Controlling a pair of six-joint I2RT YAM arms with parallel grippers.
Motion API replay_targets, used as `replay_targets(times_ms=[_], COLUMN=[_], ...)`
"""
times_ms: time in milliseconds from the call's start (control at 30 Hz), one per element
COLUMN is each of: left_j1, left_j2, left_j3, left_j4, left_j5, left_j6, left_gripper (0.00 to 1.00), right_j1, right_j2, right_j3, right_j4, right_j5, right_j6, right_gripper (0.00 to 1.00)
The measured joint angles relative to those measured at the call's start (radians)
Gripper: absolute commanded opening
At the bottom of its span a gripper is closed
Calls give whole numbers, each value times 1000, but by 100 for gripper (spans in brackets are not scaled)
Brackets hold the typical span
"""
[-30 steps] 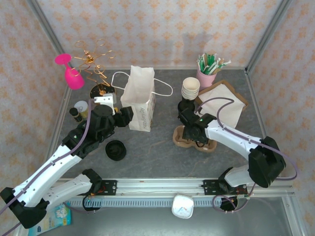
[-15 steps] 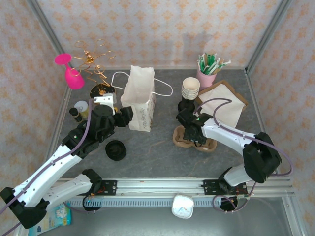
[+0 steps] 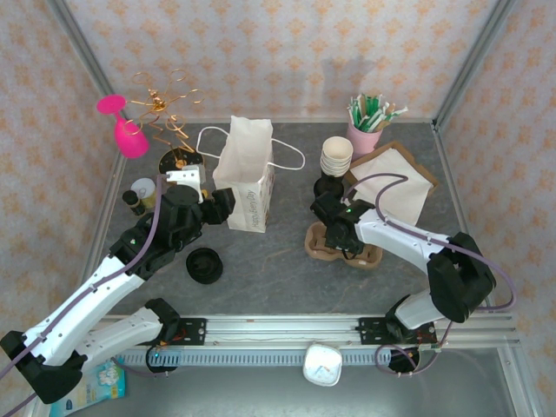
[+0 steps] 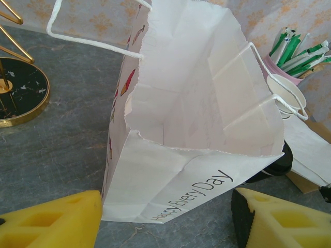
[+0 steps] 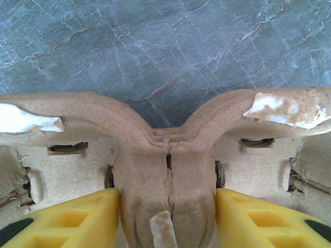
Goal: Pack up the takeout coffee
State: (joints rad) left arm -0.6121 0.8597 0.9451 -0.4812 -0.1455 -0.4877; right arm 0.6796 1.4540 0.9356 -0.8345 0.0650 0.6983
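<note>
Grey stone counter (image 3: 278,269) holds the small black lidded paper takeout coffee (image 3: 328,185) upright just beyond the brown pulp cup carrier (image 3: 369,258), where the right gripper (image 5: 165,222) is closed on the middle ridge, nearer to it than the left gripper (image 4: 165,219), jaws apart, facing the white paper bag (image 4: 196,103).

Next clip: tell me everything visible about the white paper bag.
The white paper bag stands upright on the table, mouth open, top edge serrated, and what shows of its inside is empty. Cord handles droop outward on both sides. The face toward the left pincer reads "Happy Every Day"; the adjoining one carries colourful print. That pincer's fingers are spread, facing it; contact cannot be told.
</note>
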Motion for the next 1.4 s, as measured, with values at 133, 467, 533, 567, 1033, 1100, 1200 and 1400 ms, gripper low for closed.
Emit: replay_targets(times_ms=[133, 467, 533, 567, 1033, 1100, 1200, 1400], left_j1=[0, 0, 0, 0, 0, 0, 0, 0], left_j2=[0, 0, 0, 0, 0, 2, 21, 83], left_j3=[0, 0, 2, 4, 36, 40, 76, 191], left_j4=[0, 0, 0, 0, -1, -4, -22, -84], left_j5=[0, 5, 8, 8, 3, -6, -30, -74], left_j6=[0, 0, 0, 0, 19, 21, 31, 43], left_gripper=[69, 69, 69, 69, 69, 69, 70, 70], right_j1=[0, 0, -2, -3, -6, -6, -6, -6], right_j2=[-2, -23, -29, -33, -114, -116, -132, -196], right_j3=[0, 19, 25, 28, 77, 81, 96, 154], right_j4=[-1, -18, -22, -26, -93, -107, -128, -173], right_j5=[0, -1, -2, -3, -5, -4, 0, 22], right_j6=[-3, -5, -8, -10, -13, -16, -23, -47], right_gripper=[47, 45, 44, 44, 42, 42, 42, 42])
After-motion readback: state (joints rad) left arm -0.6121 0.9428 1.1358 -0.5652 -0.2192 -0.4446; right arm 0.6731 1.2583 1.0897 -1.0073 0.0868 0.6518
